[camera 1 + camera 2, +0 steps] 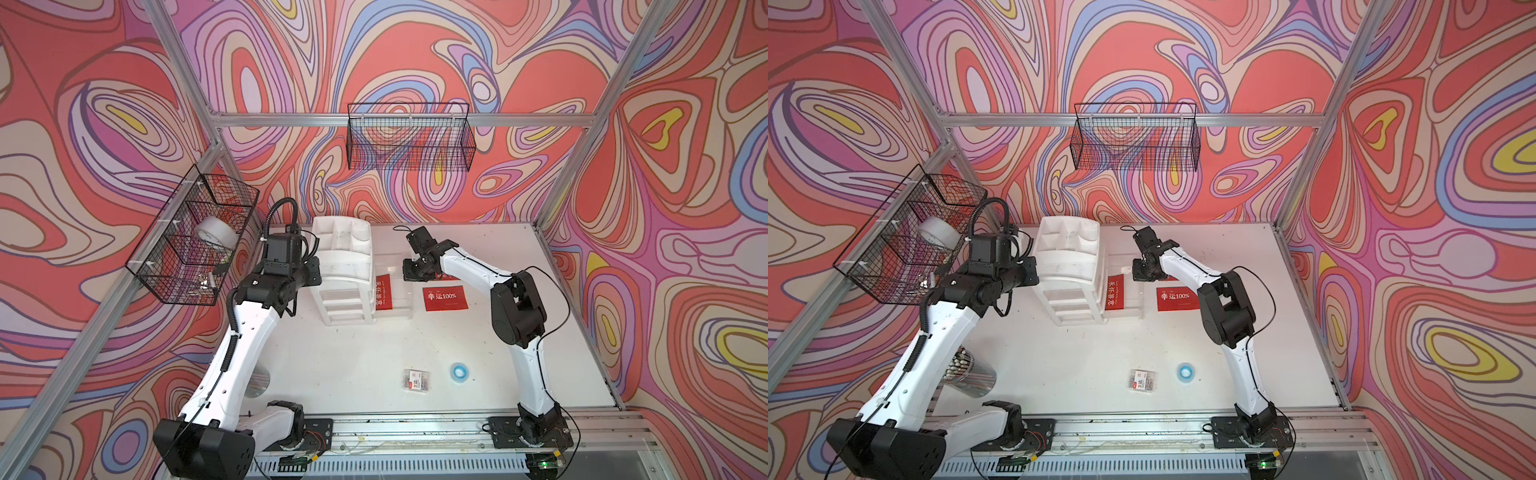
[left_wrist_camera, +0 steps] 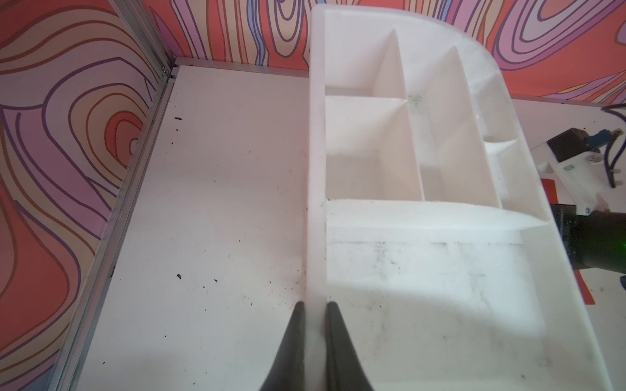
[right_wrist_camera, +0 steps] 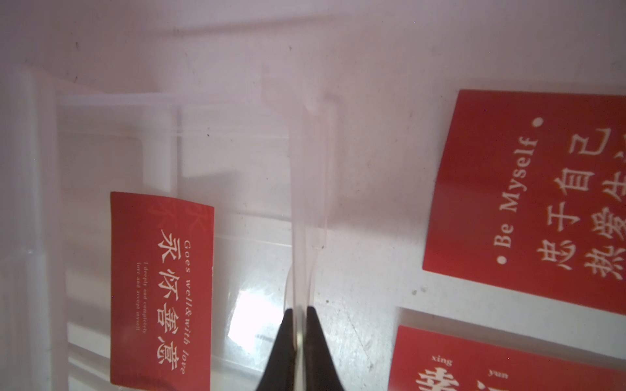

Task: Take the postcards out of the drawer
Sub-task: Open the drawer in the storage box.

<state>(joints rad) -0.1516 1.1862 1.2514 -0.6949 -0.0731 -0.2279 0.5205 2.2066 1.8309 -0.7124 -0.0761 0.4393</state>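
Postcards number three, all red with white lettering: the "Goes well" card lies flat inside the clear drawer, which stands pulled out of the white organizer; the "Be Myself" card and the "100%" card lie on the table just outside the drawer's front wall. Right gripper is clenched on that front wall; left gripper is clenched on the organizer's top rim, on the side away from the drawer.

Light: bright, even, overhead; top views sharp.
Shadows: soft, faint on tabletop.
Glare: white hotspot on clear drawer, right wrist view.
Blur: right wrist view hazy, soft close up.
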